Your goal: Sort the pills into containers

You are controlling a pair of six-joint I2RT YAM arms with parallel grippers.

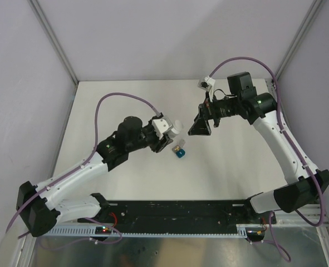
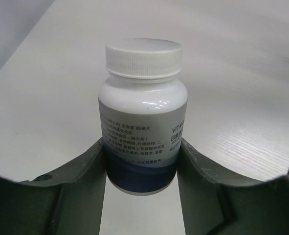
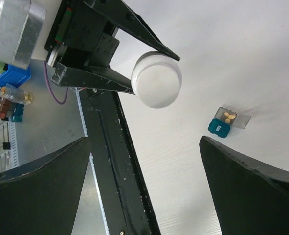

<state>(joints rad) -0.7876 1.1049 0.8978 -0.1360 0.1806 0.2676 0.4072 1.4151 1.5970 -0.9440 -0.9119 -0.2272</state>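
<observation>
— Where are the containers?

— Nearest us, about the middle of the desk [image 1: 236, 172], a touch toward its near edge. The containers [image 1: 179, 151] are a joined pair, a teal half [image 3: 217, 128] and a grey half [image 3: 233, 119]. Seen from above, the grey half stands open with a few pale pills [image 3: 228, 116] in it. I can't see into the teal one.

— And the arms?

— Above and behind the containers, the left hand [image 1: 165, 133] is pinching a white bottle [image 2: 142, 122] low on its body, one finger on either side. The white cap [image 2: 143, 58] is on. The bottle's foot is clear of the desk. Farther back, the right hand [image 1: 200, 127] is spread wide and holds nothing, and it faces the cap.

— So the cap is next?

— That's my reading: the bottle has to be opened before more pills go anywhere. To do it well, I'd want the right hand dead centre over the cap before it closes. It should take the cap's rim only, not the shoulder of the bottle. The left hand should grip hard enough that the bottle doesn't spin with the twist. It should also hold the bottle upright so nothing spills once the cap is loose.

— Any danger?

— The containers sit on the desk well below the left hand, and they look light and are open. A careless swing of either arm could tip them and scatter what's already sorted.
</observation>
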